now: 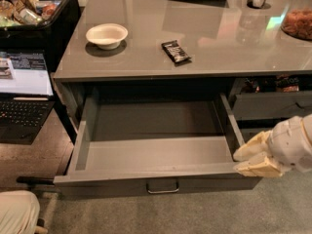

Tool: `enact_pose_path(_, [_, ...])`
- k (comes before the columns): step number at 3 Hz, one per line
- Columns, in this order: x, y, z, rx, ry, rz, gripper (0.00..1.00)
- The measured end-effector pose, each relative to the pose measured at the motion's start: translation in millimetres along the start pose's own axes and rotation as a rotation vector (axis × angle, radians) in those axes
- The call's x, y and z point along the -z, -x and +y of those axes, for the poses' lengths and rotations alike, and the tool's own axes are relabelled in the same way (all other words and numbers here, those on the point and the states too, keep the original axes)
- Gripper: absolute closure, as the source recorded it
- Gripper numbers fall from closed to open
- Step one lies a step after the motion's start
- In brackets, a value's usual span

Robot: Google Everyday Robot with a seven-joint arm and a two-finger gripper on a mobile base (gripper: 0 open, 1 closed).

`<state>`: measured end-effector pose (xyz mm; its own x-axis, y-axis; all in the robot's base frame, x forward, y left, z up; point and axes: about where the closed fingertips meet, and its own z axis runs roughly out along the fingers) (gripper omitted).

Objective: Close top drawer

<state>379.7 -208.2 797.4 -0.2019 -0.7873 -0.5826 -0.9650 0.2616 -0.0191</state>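
The top drawer (156, 152) is pulled far out from under the grey counter. Its grey inside is bare. Its flat front (107, 185) faces me, with a small metal loop handle (163, 186) at the centre. My gripper (243, 161) comes in from the right, low, at the drawer's front right corner. Its cream fingers (253, 167) point left and lie close against the drawer's right end.
The grey counter (214, 38) carries a white bowl (107, 35), a dark snack bar (175, 51) and a jar (298, 21) at the right. A neighbouring drawer stack (273, 104) stands to the right. A laptop (24, 89) and a black bin (34, 9) are at the left.
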Motion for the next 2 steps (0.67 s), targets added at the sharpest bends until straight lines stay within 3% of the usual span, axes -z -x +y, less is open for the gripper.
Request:
enact_pose_path(1, [-31.6, -13.7, 17.5, -0.011, 0.05, -0.084, 0.86])
enact_pose_path(2, [-84.3, -23.6, 32.4, -0.019, 0.1, -0.14, 1.0])
